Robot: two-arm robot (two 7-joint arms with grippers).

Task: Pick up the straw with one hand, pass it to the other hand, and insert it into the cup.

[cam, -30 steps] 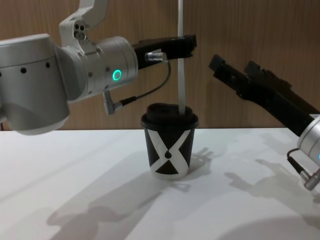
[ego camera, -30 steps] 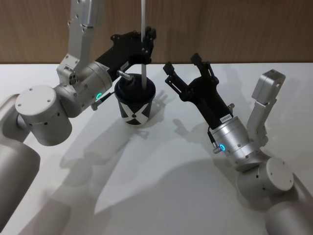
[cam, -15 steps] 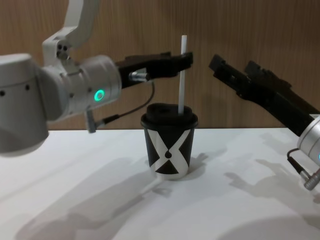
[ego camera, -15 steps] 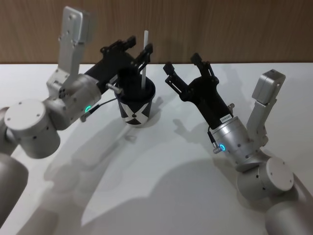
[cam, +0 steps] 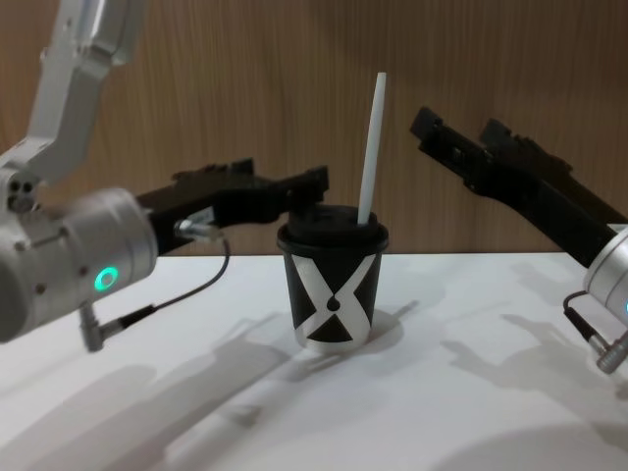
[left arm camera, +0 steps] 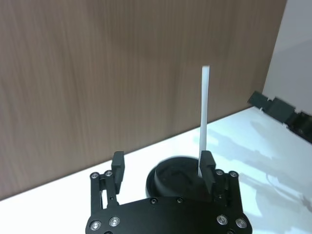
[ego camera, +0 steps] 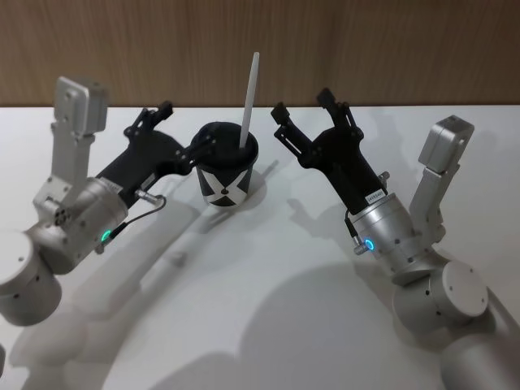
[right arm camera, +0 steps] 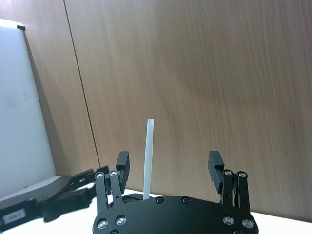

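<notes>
The black cup [ego camera: 225, 174] with the white X stands mid-table, also seen from the side [cam: 334, 287]. The white straw [ego camera: 249, 101] sticks up out of its lid, leaning a little to the right [cam: 370, 152]. My left gripper [ego camera: 185, 128] is open just left of the cup, at lid height [cam: 283, 177]. In the left wrist view the straw [left arm camera: 203, 117] rises just beyond one finger [left arm camera: 207, 168], free of the pads. My right gripper [ego camera: 302, 106] hangs open to the right of the cup, apart from it [cam: 453, 126], with the straw [right arm camera: 147, 156] beyond its fingers.
A white table [ego camera: 268, 309] runs up to a wooden wall [ego camera: 366, 49] behind the cup. The right arm's silver elbow [ego camera: 443, 154] rises at the right, and the left arm's link [ego camera: 77, 122] rises at the left.
My left gripper opened and let go of the straw, then dropped and drew back to the left. The straw slid down into the cup and now leans. The right arm stayed still.
</notes>
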